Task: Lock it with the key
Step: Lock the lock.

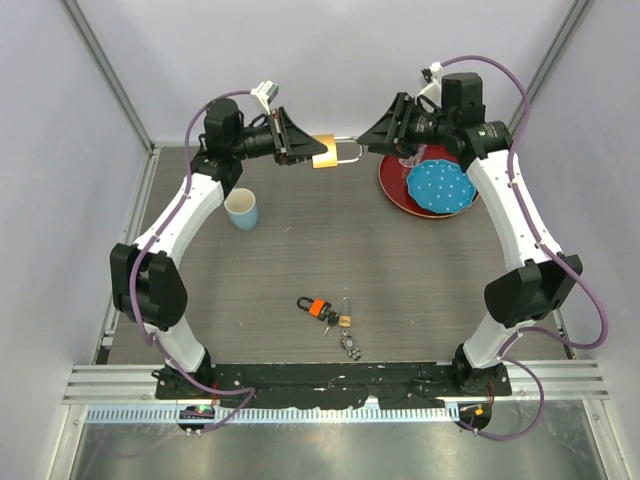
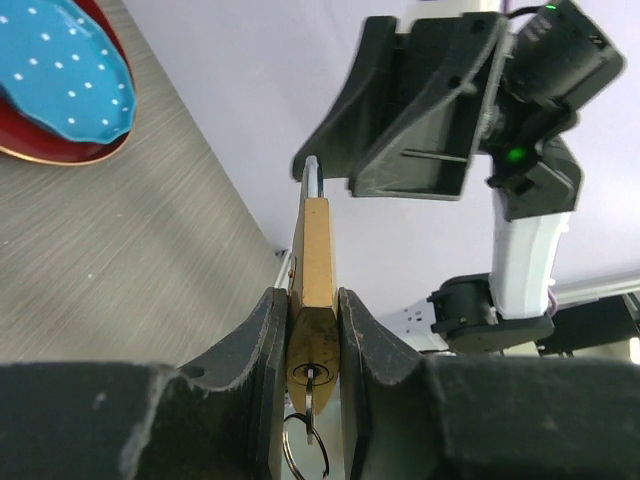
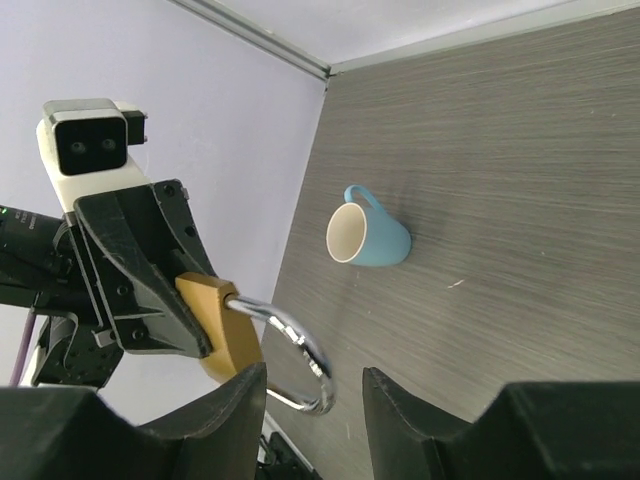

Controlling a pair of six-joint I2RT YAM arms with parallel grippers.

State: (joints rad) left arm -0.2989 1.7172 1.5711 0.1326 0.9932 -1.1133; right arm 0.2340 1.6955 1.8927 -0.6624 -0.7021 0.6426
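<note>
Left gripper (image 2: 313, 310): I have it clamped on the big brass padlock (image 2: 317, 250), held above the table (image 1: 300, 250).
Right gripper (image 3: 315, 385): jaws apart, straddling the shackle (image 3: 300, 345).
Key (image 1: 316, 307): sits in the brass padlock's keyhole, its ring hanging; locking not begun, I judge.

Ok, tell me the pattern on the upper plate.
Blue with white dots; the upper plate shows best in left wrist view.

I can read nothing here. No letters, numbers or brand marks show on the brass padlock (image 2: 317, 255), the blue mug (image 3: 385, 240) or the dotted blue plate (image 1: 440, 187).
</note>
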